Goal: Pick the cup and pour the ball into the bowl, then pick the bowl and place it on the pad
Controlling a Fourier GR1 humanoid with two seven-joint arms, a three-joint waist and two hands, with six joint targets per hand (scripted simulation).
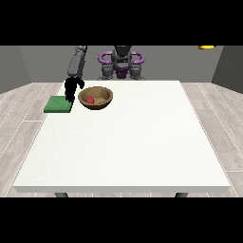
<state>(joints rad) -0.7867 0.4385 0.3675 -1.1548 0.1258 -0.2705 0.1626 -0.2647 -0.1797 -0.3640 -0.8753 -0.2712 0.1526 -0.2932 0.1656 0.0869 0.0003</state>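
A brown wooden bowl [96, 98] stands on the white table [128, 142] at the far left, with a red ball [89, 100] lying inside it. A flat green pad [58, 104] lies just left of the bowl, at the table's left edge. The black hand at the view's left [72, 88] hangs from a raised grey arm between the pad and the bowl, close to the bowl's left rim, fingers pointing down. Whether it touches the rim I cannot tell. Part of a yellow cup shows at the view's top right edge. No hand shows at the view's right.
The robot's torso [121, 64] stands behind the table's far edge. A wooden floor surrounds the table on both sides.
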